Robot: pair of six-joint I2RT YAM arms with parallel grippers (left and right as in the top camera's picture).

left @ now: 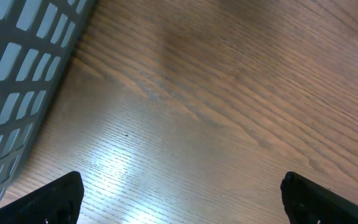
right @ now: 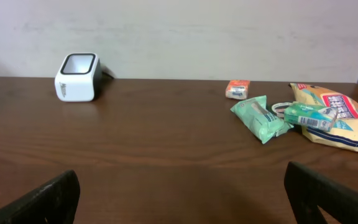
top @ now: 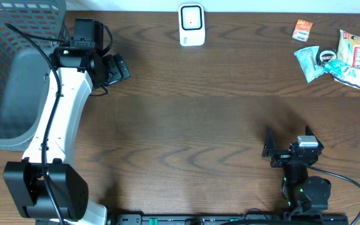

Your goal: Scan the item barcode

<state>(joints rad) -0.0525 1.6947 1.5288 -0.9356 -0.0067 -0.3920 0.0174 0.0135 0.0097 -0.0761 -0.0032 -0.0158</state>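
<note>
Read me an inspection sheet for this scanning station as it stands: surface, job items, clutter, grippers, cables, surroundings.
Surface: dark wood table, bare in the middle.
Job's things: white barcode scanner upright at the far edge; orange packet, green packets and yellow snack bag grouped at the far right, none held.
Clutter: nothing seen.
Grippers: left gripper open and empty, beside the basket; right gripper open and empty, near the front edge, facing the far wall.
Cables: black cable along the left arm; another cable loops from the right arm's base.
Surroundings: grey mesh basket at the left; pale wall behind the table.
</note>
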